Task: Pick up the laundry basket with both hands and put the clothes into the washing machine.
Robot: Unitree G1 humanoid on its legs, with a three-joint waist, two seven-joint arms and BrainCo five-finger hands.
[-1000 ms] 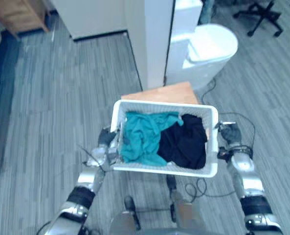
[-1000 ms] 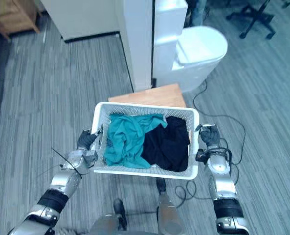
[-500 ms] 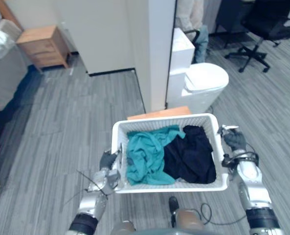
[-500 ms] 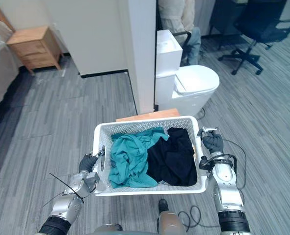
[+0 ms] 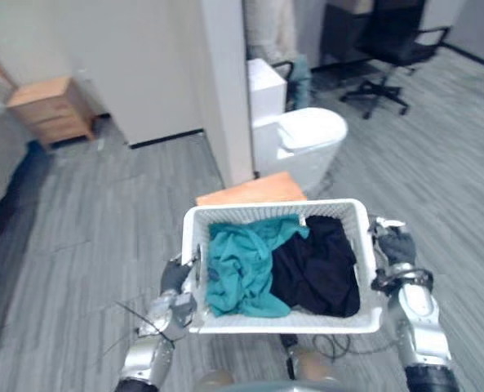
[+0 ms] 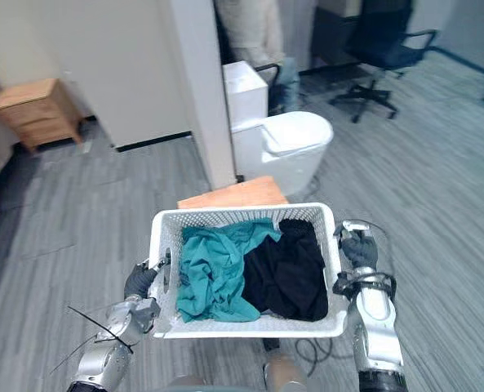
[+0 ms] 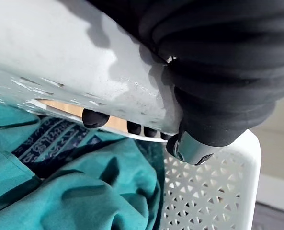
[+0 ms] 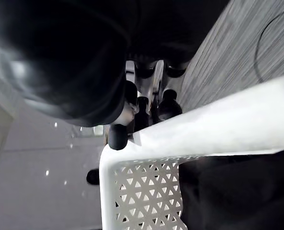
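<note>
Laundry basket [image 5: 284, 323] held off the grey plank floor [image 5: 86, 245] between both hands; inside, teal garment [image 5: 243, 271] on the robot's left, black garment [image 5: 319, 269] on its right, the two touching. Left hand [image 5: 173, 279]: fingers [image 7: 95, 118] hooked through the side handle slot; right hand [image 5: 397, 247]: fingers [image 8: 117, 136] against the outside of the opposite rim. Versus 0.5 s ago: camera has shifted; grip and contents unchanged. Ahead: wooden board [image 5: 251, 189], white toilet [image 5: 308, 137] beside white pillar [image 5: 224, 90]; office chair [image 5: 380, 45] beyond; nightstand [image 5: 47, 106] far left.
</note>
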